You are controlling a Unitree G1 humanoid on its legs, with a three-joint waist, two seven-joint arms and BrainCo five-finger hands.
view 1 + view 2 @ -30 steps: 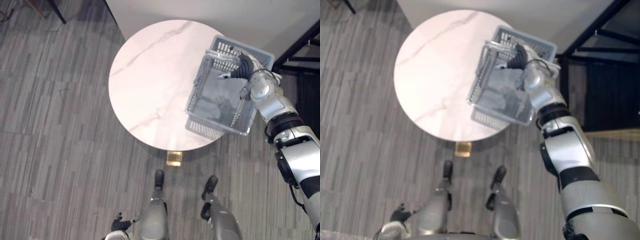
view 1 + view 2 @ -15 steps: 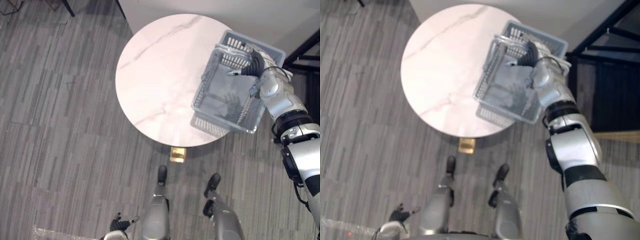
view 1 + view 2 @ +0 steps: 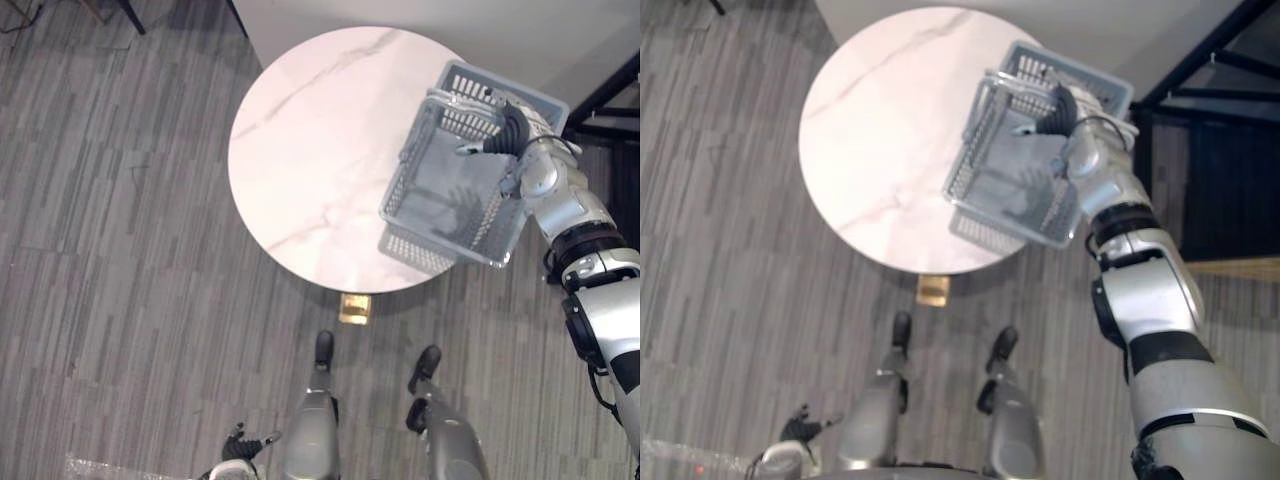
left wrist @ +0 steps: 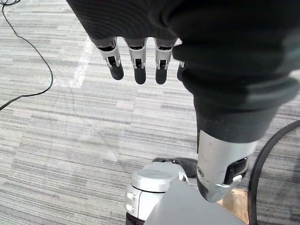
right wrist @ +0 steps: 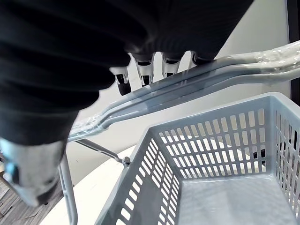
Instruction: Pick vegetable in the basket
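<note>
Basket [image 3: 410, 165], grey, tilted over table [image 3: 320, 150] right edge; right hand [image 3: 512, 130] fingers straight, open at its handles [image 5: 187, 86]; left hand [image 4: 136, 58] low, fingers straight, relaxed

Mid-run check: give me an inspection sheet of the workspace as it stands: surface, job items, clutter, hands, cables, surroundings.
Surface: round white marble-look table.
Job's things: grey slotted basket, tilted over the table's right edge; nothing seen inside it.
Clutter: nothing seen.
Right hand: fingers straight, open at the basket's handles.
Left hand: low at the robot's side over the floor, fingers relaxed, holding nothing.
Cables: thin black cable on the carpet.
Surroundings: grey striped carpet; black frame to the right of the table.
</note>
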